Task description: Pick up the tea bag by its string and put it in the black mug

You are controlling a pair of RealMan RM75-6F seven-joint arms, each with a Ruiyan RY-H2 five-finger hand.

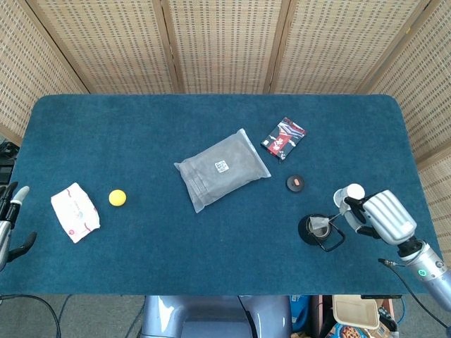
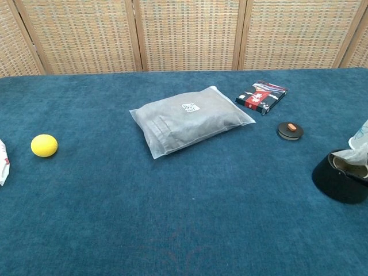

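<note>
- Sitting at the mouth of the black mug [image 1: 315,230], the tea bag [image 1: 320,224] is a small pale, translucent pouch; in the chest view its crumpled top shows just above the mug's rim [image 2: 352,154].
- A thin string runs from the tea bag toward the right robot hand [image 1: 377,216], which is just to the right of the mug with its fingers curled in; whether the string is pinched between them cannot be told.
- The black mug stands upright on the blue counter [image 1: 141,141], with its handle pointing toward the near edge.
- The left robot hand [image 1: 10,218] shows only partly, far left of the mug at the counter's edge, and it is open.
- One of each thing lies on the counter: one tea bag, one mug, one grey plastic mailer bag [image 1: 222,169], one yellow ball [image 1: 117,198], one white packet with red print [image 1: 75,211], one dark patterned pouch [image 1: 283,138] and one small black disc with an orange mark [image 1: 295,184].
- The disc is up and left of the mug, the patterned pouch beyond it, the mailer bag further left, and the ball and white packet far left.
- The mailer bag carries a small white label with a square code; its writing is too small to read, as is the print on the pouch and the packet.
</note>
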